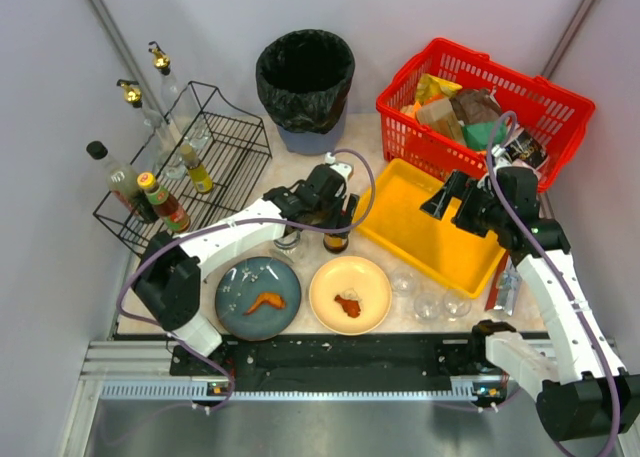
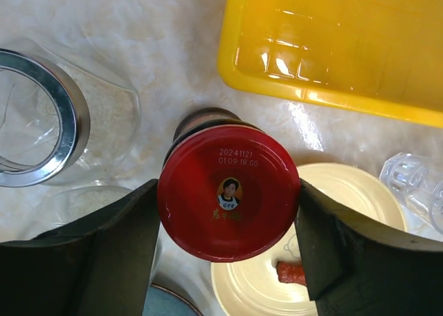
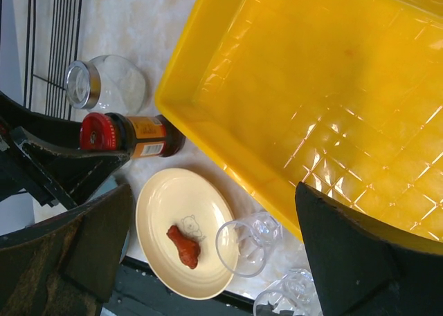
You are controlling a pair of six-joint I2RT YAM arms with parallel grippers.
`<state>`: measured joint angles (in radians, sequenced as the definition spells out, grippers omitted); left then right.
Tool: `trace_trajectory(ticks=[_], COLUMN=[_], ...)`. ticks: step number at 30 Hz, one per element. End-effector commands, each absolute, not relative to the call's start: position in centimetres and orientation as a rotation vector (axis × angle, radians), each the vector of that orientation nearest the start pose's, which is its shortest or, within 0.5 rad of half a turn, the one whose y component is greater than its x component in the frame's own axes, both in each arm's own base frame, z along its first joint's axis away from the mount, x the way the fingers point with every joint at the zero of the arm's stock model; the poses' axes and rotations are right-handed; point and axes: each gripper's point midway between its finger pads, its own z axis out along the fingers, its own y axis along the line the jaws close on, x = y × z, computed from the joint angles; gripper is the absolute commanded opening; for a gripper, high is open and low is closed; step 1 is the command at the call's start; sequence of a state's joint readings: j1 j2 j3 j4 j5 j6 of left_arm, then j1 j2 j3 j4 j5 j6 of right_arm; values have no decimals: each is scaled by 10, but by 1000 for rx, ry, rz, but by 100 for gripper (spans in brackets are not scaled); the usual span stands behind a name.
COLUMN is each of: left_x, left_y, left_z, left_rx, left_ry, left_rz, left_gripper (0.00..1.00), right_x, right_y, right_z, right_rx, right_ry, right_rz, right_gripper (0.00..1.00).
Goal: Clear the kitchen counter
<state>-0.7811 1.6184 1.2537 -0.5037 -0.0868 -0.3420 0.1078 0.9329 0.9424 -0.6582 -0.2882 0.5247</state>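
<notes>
Counter [image 2: 173, 46], left pincer [image 2: 228, 220] closing on jar [image 2: 228, 190]

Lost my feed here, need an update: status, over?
Left gripper closing on red-lidded brown glass sauce jar, standing on beige marbled kitchen counter. Right gripper open over yellow plastic tray. Clear metal-rimmed glass jar close beside.
</notes>
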Motion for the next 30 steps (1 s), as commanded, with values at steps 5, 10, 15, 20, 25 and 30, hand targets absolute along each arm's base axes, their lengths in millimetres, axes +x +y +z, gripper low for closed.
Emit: trace_trajectory(ticks=[5, 10, 15, 20, 25, 30], left_x=[301, 309, 319, 326, 338, 363], left_y=[-295, -290, -284, -266, -229, -177], left_z=[139, 184, 255, 325, 375, 406], left_rx=[479, 448, 358, 266, 134, -33], left_ry=[2409, 2308, 2160, 1984, 1887, 1821], left_rz=[-384, -379, -403, -397, -307, -240], left_gripper=[50, 40, 39, 40, 40, 40], right_x=[269, 269, 269, 269, 268, 267], right_y=[91, 90, 88, 88, 89, 87], right_z=[230, 230, 229, 230, 232, 233], right_rx=[285, 284, 285, 279, 274, 274], right_ry=[2197, 2198, 2198, 2197, 2194, 2192], right_rz=[623, 614, 609, 608, 609, 604], right_gripper=[99, 99, 99, 98, 98, 98])
